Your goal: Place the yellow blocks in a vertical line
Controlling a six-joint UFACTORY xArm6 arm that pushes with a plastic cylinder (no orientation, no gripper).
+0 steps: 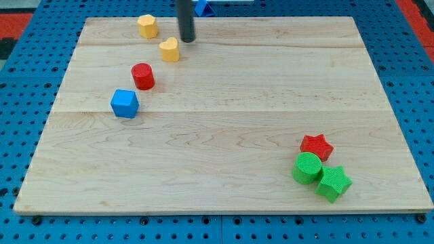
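Two yellow blocks lie near the view's top left of the wooden board (224, 135). A yellow hexagon block (148, 26) is the upper one. A yellow heart block (169, 49) lies below and to its right. My tip (187, 38) stands just right of and slightly above the yellow heart, a small gap apart, and to the right of the hexagon.
A red cylinder (143, 76) and a blue cube-like block (125, 104) run diagonally down-left from the heart. At the bottom right sit a red star (317, 146), a green cylinder (307, 167) and a green star-like block (333, 183). A blue object (203, 7) lies beyond the top edge.
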